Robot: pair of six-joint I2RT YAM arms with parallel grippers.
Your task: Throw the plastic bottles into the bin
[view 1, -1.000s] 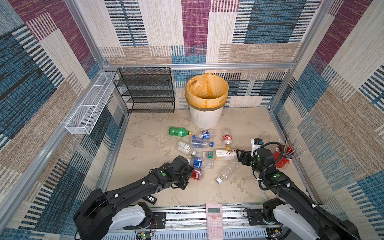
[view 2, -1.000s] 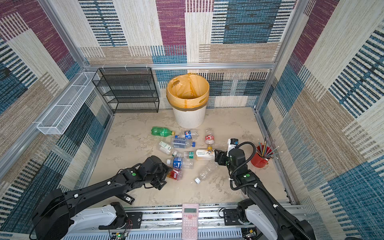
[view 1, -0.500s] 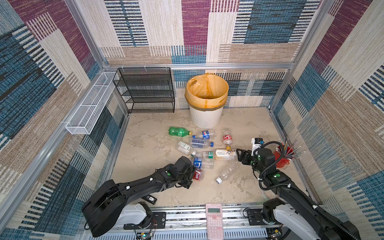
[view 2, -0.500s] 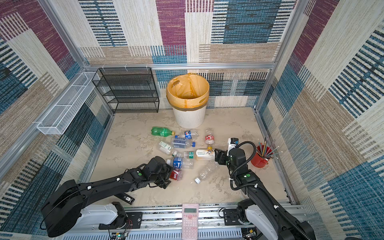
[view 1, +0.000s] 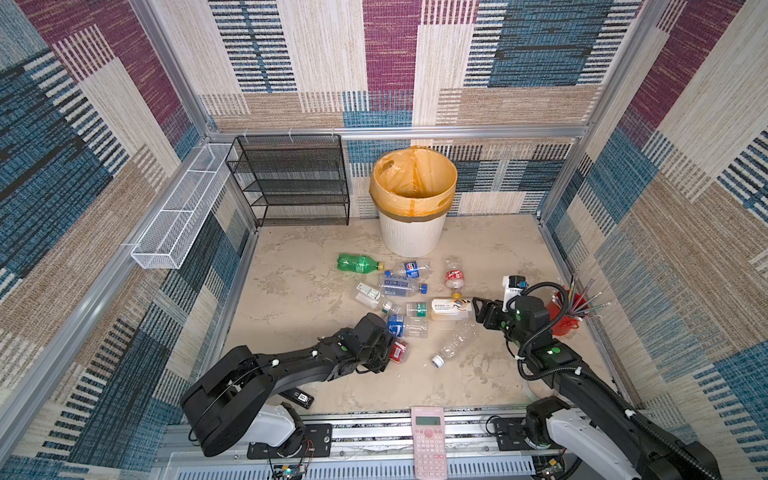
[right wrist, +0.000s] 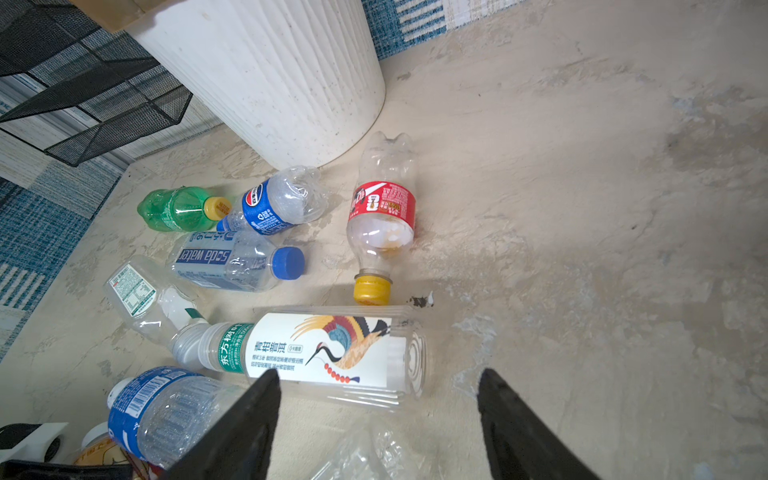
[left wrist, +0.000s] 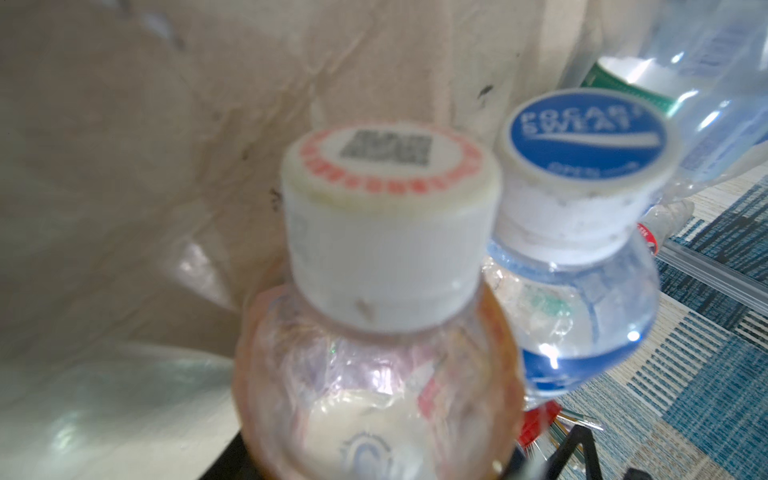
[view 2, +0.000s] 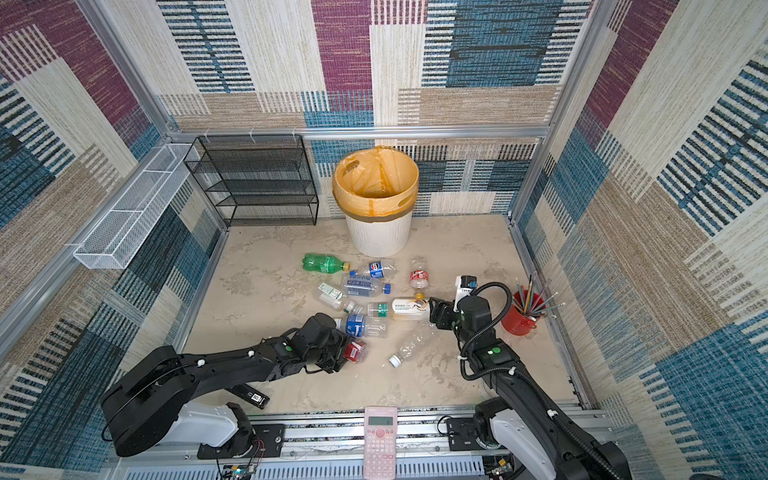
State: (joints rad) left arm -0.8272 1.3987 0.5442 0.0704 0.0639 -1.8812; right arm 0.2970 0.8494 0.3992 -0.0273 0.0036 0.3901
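The left gripper (view 1: 387, 353) sits over a small red-labelled bottle (left wrist: 374, 374). This bottle fills the left wrist view and hides the jaws, so I cannot tell whether they clamp it. The right gripper (right wrist: 376, 415) has its jaws apart and empty, just beside a white-labelled bottle (right wrist: 332, 349). The other bottles (view 1: 397, 286) lie on the beige table (view 1: 299, 291) before the bin (view 1: 409, 237), which stands at the patterned back wall (view 1: 374, 62).
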